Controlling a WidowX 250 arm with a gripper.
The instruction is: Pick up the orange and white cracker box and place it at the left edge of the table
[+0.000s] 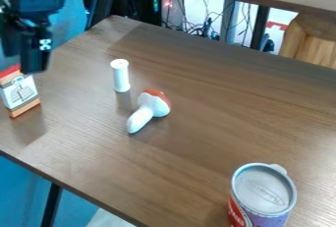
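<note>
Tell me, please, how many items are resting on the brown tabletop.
4: a box at the left edge, a white cylinder to its right, a mushroom-shaped piece below the cylinder, and a can at the lower right. Something small could hide behind them.

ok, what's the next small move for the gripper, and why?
Probably sideways travel to the right, with no lift first. The gripper hangs right by the top of the box at the left, and whether they touch is unclear from this angle. The white cylinder stands upright near the toy mushroom, so going right would likely bring the gripper nearer to both.
</note>
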